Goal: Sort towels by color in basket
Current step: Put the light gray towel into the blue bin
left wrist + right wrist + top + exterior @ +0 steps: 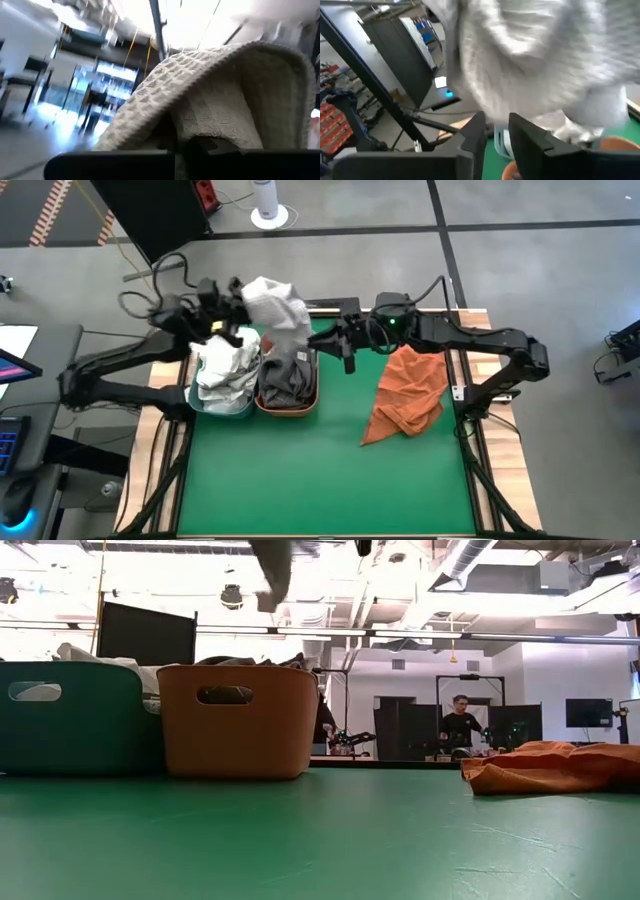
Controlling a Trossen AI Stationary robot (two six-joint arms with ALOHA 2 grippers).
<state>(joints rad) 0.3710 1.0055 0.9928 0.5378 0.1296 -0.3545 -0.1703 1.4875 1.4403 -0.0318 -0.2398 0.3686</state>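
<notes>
A pale grey-white waffle-weave towel (275,305) hangs high above the two baskets, and its lower tip shows at the top of the low view (270,570). My left gripper (240,298) is shut on it. The cloth covers the middle and right of the left wrist view (225,100). My right gripper (340,345) hovers open just right of the towel (545,60), with nothing between its fingers (497,135). A rust orange towel (410,395) lies crumpled on the green mat (560,765). My left gripper holds the pale towel by its upper part (255,295), coming level from the table's left side. The cloth is bunched there in several folds and drapes over the fingers (200,135), hiding the place of contact. The towel is lifted clear and hangs slack above the baskets.
A teal basket (225,385) (70,720) holds white towels. Against its right side, an orange basket (290,390) (240,720) holds dark grey ones. Bare green mat (300,480) stretches toward the near edge. A person (462,725) stands far back in the room.
</notes>
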